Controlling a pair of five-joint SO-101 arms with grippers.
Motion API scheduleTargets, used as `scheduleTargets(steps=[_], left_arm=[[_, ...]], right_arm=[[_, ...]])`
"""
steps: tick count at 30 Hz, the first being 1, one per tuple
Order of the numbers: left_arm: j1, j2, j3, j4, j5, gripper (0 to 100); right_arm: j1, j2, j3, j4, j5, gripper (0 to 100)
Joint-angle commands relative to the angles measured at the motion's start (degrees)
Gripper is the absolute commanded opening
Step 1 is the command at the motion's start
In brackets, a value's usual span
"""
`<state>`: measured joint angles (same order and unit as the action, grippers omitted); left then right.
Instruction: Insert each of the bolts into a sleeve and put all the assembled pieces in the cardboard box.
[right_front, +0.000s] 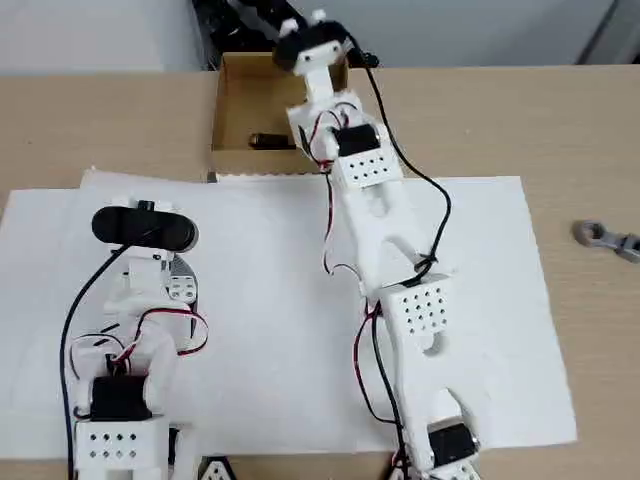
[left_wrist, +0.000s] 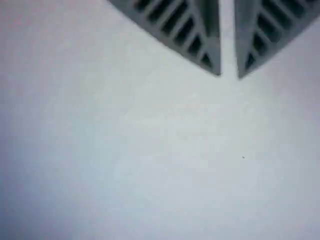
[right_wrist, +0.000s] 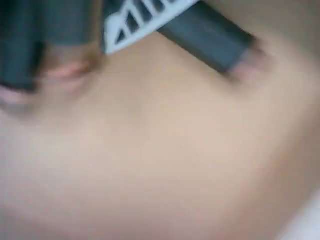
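The cardboard box (right_front: 232, 110) stands at the table's far edge. A dark assembled piece (right_front: 270, 141) lies on its floor near the front wall. My right arm stretches across the paper, its wrist (right_front: 315, 45) over the box. My right gripper (right_wrist: 125, 30) hangs low above the box floor, beside a dark cylindrical piece (right_wrist: 205, 35). Another dark piece (right_wrist: 25, 45) lies blurred to the side. My left gripper (left_wrist: 229, 74) is shut with nothing in it, just above the white paper, and sits at the near left (right_front: 180, 285).
A large white paper sheet (right_front: 260, 330) covers the middle of the table. A small silvery metal part (right_front: 605, 237) lies on the bare wood at the far right. The right arm's body and wires (right_front: 400, 270) cross the paper diagonally.
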<state>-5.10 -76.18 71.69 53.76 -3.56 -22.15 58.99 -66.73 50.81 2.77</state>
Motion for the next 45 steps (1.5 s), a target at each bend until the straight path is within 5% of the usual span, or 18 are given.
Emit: scheduleTargets(steps=[1,7,11,19,25,36,45], left_arm=[[0.09,-0.35,-0.31,0.26,-0.09,1],[0.09,-0.35,-0.31,0.26,-0.09,1],[0.00,-0.53,-0.40,0.26,3.69,1],[0.00,-0.62,-0.66,0.26,5.89,1],[0.00,-0.62,-0.40,0.18,5.80,1],[0.00,-0.70,1.45,0.26,5.80,1],[0.00,-0.79,4.97,0.26,5.80,1]], right_arm=[[-2.24,0.75,-8.35,4.53,0.97,15.5],[-2.86,1.98,-14.07,10.24,1.76,15.6],[-1.98,0.04,-22.95,18.51,2.02,0.0],[0.57,-13.85,-29.27,45.67,3.08,0.3],[4.88,-29.67,-26.11,46.64,3.16,0.3],[9.45,-78.64,40.53,45.85,2.99,0.3],[23.52,-127.87,95.82,38.99,3.34,0.7]])
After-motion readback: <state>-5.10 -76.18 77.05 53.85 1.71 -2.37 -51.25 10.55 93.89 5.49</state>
